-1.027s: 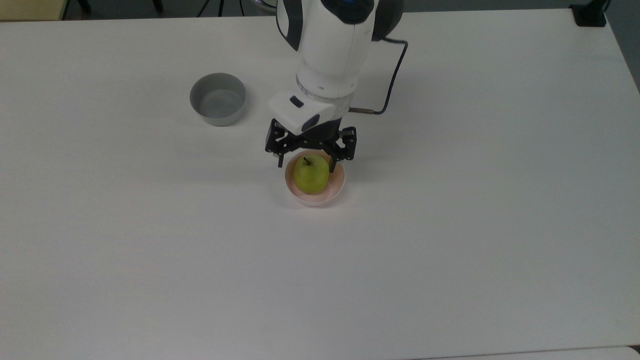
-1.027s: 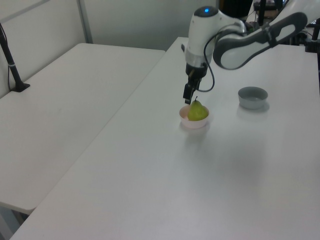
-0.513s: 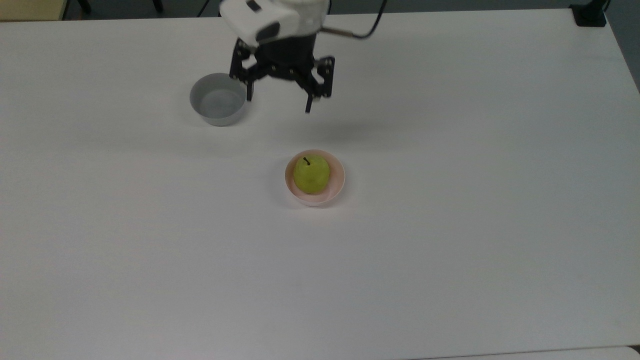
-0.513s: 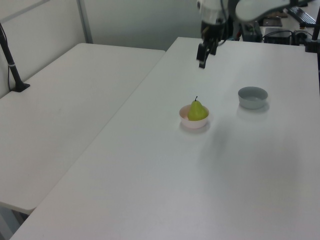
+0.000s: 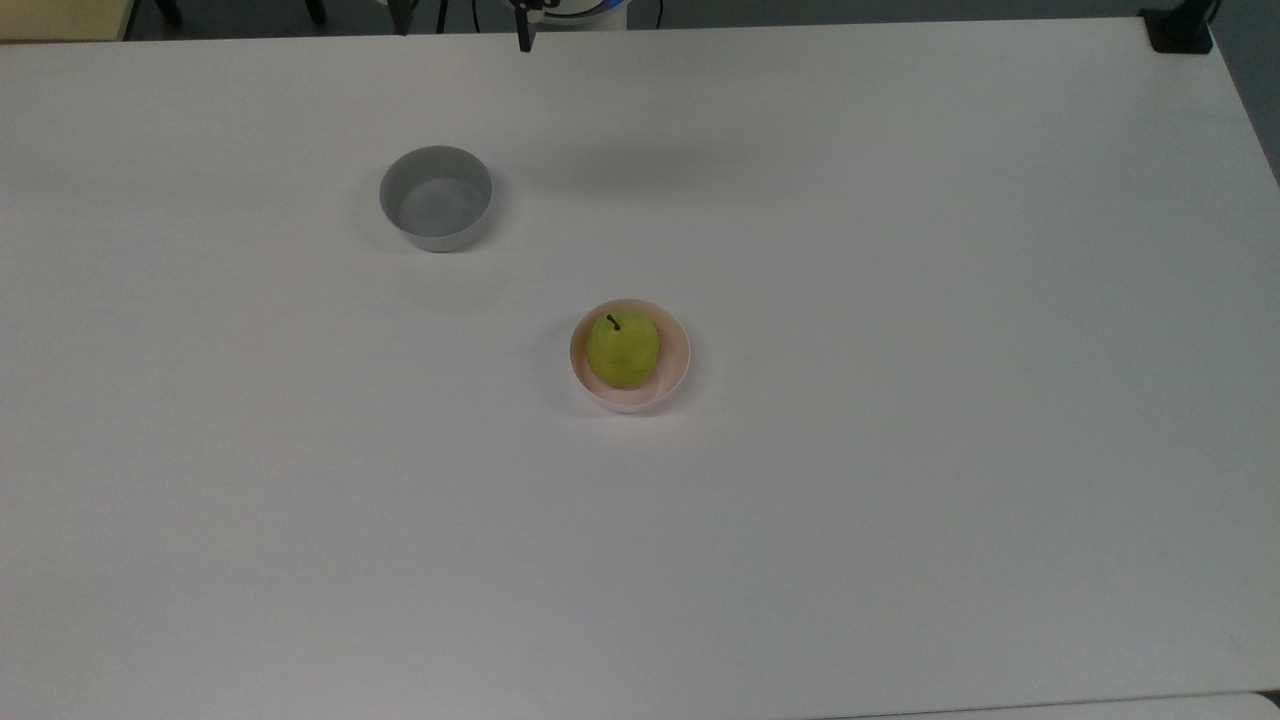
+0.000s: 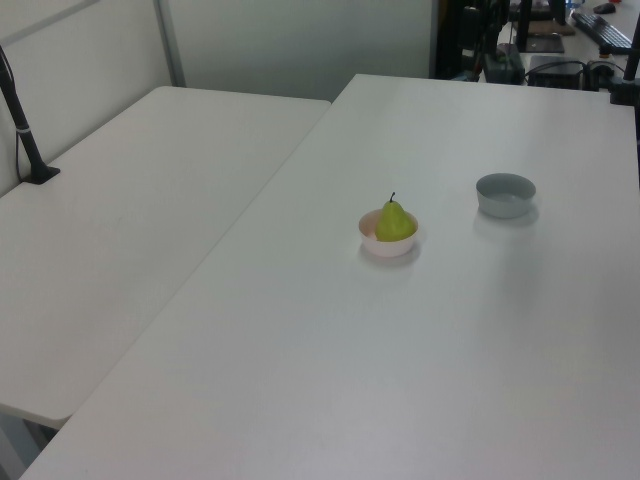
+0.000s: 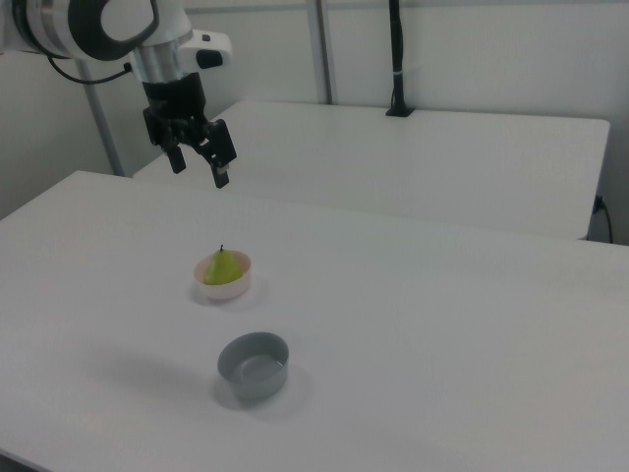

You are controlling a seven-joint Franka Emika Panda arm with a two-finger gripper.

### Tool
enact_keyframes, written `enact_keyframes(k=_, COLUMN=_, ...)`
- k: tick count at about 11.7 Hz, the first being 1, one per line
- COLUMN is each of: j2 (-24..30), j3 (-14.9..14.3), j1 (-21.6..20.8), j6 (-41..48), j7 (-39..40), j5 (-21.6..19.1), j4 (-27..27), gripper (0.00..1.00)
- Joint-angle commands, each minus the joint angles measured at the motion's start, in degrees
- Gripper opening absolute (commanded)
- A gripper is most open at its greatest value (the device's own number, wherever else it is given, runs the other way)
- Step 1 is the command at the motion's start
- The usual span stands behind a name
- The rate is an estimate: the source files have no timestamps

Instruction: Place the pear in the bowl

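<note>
The yellow-green pear (image 5: 622, 349) (image 6: 395, 222) (image 7: 225, 266) stands upright, stem up, inside the pale pink bowl (image 5: 676, 352) (image 6: 378, 245) (image 7: 237, 286) near the middle of the white table. In the right view my gripper (image 7: 200, 168) hangs open and empty high above the table, well clear of the bowl and up and to the right view's left of it. Two dark fingertips poke in at the top view's upper edge.
A grey bowl (image 5: 435, 198) (image 6: 505, 194) (image 7: 254, 365) sits empty on the table (image 5: 900, 400), apart from the pink one. A second white table (image 6: 120, 230) (image 7: 423, 167) stands alongside. A black post (image 6: 22, 120) (image 7: 396, 59) rises from that second table.
My open gripper has lifted away from just above the pear and bowl, rising and retreating toward the top view's upper edge. The pear stays in the pink bowl.
</note>
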State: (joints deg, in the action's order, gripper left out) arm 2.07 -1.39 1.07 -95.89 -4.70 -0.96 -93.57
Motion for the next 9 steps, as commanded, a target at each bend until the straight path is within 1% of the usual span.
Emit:
enact_keyframes(k=1, j2=0.22, j3=0.25, j1=1.83, j6=-1.05, j7=8.82, j5=-2.46, j4=-1.09, gripper=1.00)
enact_keyframes(k=9, j2=0.04, j3=0.42, j1=1.12, j6=-1.49, j7=8.04, j5=-2.02, j4=-1.26, gripper=1.00)
